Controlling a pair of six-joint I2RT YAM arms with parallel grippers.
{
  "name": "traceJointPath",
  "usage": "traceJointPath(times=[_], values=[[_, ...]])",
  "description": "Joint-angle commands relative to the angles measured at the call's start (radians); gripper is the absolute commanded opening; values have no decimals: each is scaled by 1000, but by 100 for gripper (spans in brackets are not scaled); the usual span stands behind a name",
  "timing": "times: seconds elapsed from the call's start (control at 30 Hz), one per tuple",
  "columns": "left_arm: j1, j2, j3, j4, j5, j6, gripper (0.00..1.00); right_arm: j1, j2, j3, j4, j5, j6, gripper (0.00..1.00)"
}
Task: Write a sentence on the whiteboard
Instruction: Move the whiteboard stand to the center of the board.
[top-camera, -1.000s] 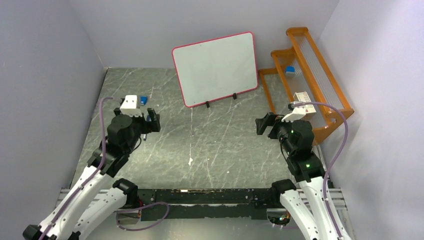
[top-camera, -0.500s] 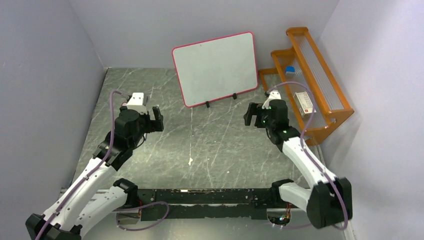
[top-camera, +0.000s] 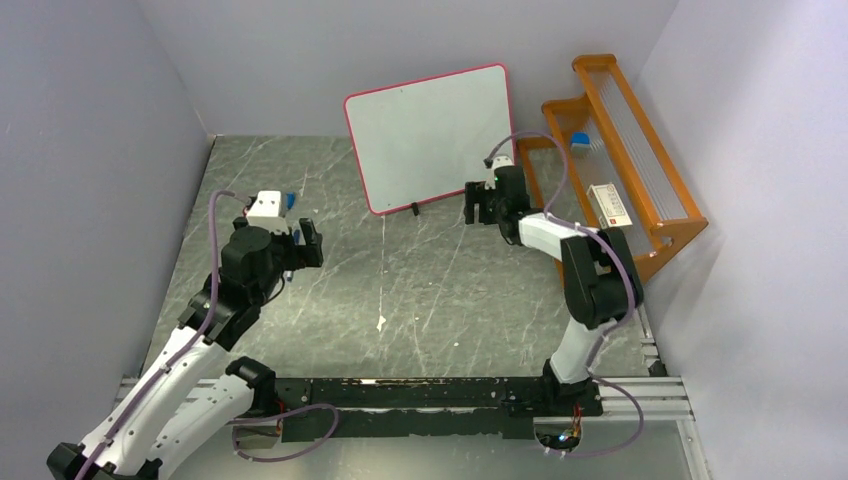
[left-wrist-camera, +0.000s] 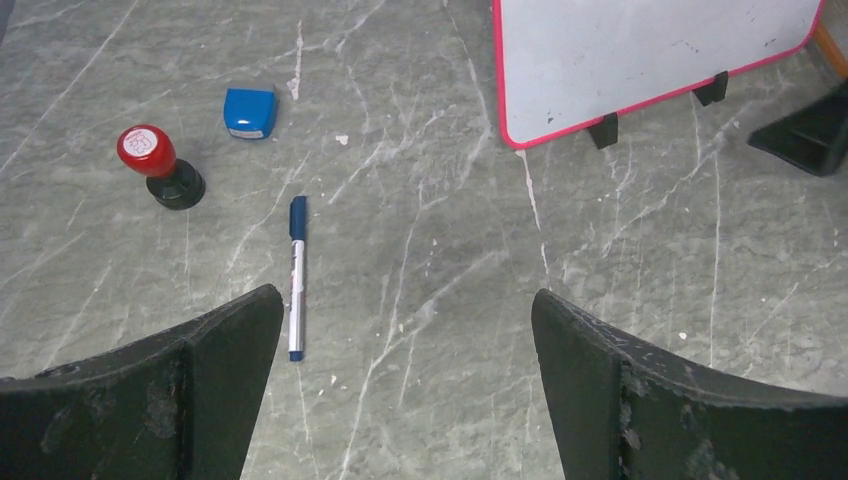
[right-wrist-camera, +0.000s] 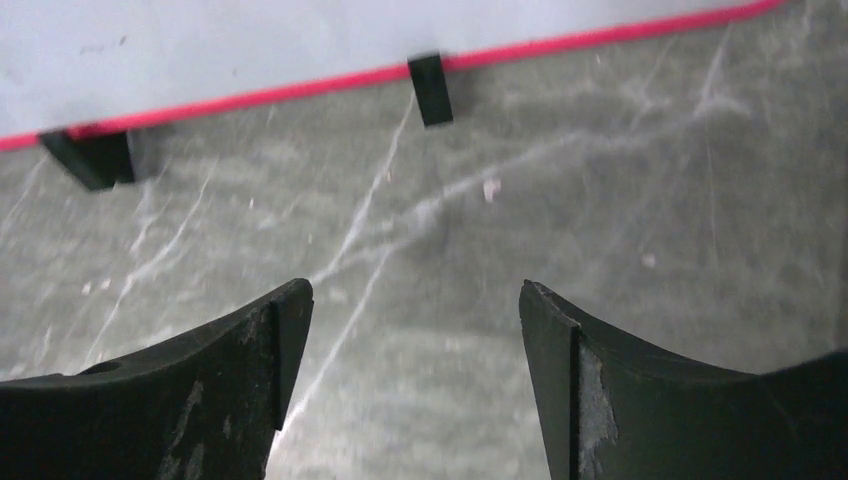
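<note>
Grey marbled table carries everything: the whiteboard (top-camera: 430, 135) stands on its two black feet (left-wrist-camera: 603, 130) at the far side, near the middle, and its white face has no writing on it yet, only faint smudges. What the next move depends on, I think, is the marker (left-wrist-camera: 297, 275). It lies flat on the table in front of the left gripper (left-wrist-camera: 405, 300), a little left of the middle line between the fingers, just beside the tip of the left finger. Its long axis points almost straight away from the wrist, with the blue cap at the far end, so the fingers would close across its thin body. The left gripper is wide open and holds nothing. The right gripper (right-wrist-camera: 415, 290) is also wide open and empty; it is low in front of the whiteboard's bottom edge, well apart from the marker. So the left arm is clearly the nearer one, and it would need only a small shift to its left before going down
</note>
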Motion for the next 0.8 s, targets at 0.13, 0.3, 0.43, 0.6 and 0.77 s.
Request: traceJointPath(times=[0.13, 0.3, 0.43, 0.6, 0.77], values=[[0, -11, -11, 19, 37, 8, 98, 3, 246, 228, 34, -19, -45, 74], [1, -2, -5, 14, 47, 12, 98, 3, 355, 337, -4, -21, -67, 66], [3, -4, -8, 25, 40, 17, 98, 3, 397, 405, -31, -18, -76, 59], [17, 2, -7, 31, 59, 14, 98, 3, 436, 460, -63, -15, -89, 46], [26, 1, -10, 38, 83, 20, 95, 7, 444, 474, -84, -9, -99, 28]])
